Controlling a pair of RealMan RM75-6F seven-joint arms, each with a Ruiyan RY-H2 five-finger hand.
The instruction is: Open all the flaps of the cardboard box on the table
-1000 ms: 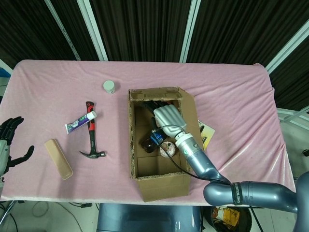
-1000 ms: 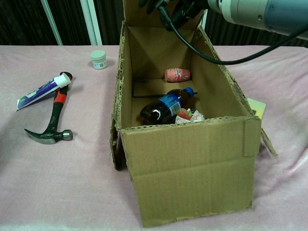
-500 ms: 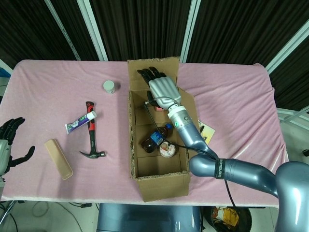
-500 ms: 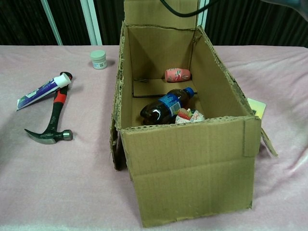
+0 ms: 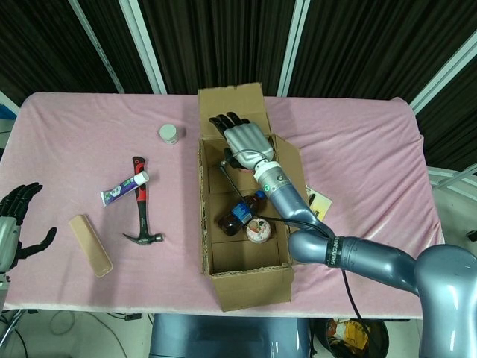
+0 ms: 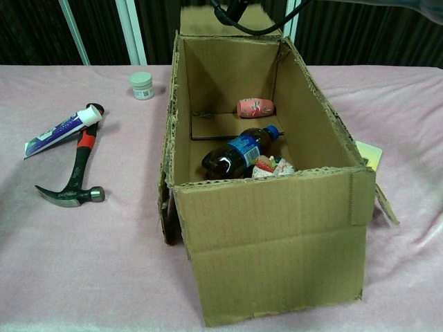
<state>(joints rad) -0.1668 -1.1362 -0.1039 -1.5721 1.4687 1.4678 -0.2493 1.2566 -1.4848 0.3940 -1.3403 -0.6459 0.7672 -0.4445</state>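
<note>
The cardboard box (image 5: 252, 289) stands mid-table with its top open; the chest view shows its front wall (image 6: 270, 242) close up. Its far flap (image 5: 229, 104) leans back over the table beyond the box and shows in the chest view as a far flap (image 6: 208, 17) rising above the back wall. My right hand (image 5: 242, 139) lies flat against this flap's inner face, fingers stretched out, holding nothing. The right side flap (image 5: 293, 168) tilts outward. My left hand (image 5: 16, 225) hovers open off the table's left front edge, far from the box.
Inside the box lie a dark bottle (image 6: 239, 152), a pink item (image 6: 255, 107) and a snack pack (image 6: 271, 166). Left of the box are a hammer (image 5: 140, 205), a toothpaste tube (image 5: 123, 190), a white jar (image 5: 168, 133) and a tan block (image 5: 90, 245). A yellow booklet (image 5: 319, 205) lies right.
The far flap has swung from over the box's opening up and back beyond the rear wall, with my right hand following it away from me. The left hand stayed put.
</note>
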